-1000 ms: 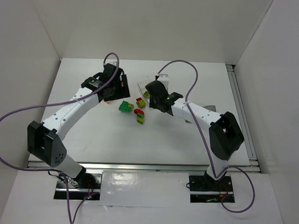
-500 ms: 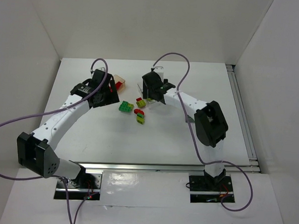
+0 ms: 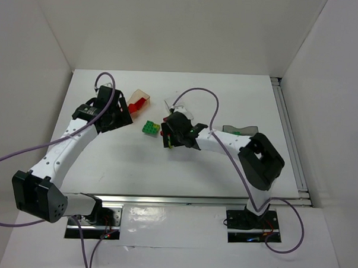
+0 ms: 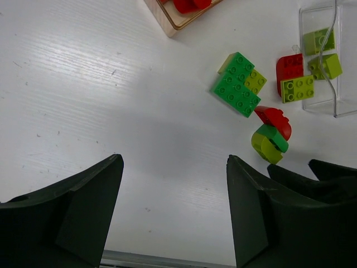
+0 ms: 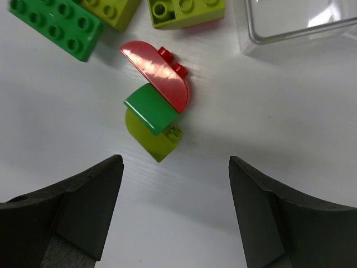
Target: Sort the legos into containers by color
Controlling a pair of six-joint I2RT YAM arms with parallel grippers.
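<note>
Both grippers are open and empty. My right gripper hovers just short of a small pile of legos: a red rounded brick, a dark green one and a yellow-green one. A flat dark green brick lies beside yellow-green bricks and a red brick. The clear container holds two yellow-green bricks. The orange container holds red bricks. My left gripper hangs over bare table, left of the legos.
The dark smoky container sits at the right, behind the right arm. The right arm covers part of the clear container in the top view. White walls enclose the table on three sides, and purple cables loop above both arms.
My right gripper opened and moved from the clear container toward me, over the loose pile. My left arm drew back to the left, uncovering the orange container.
</note>
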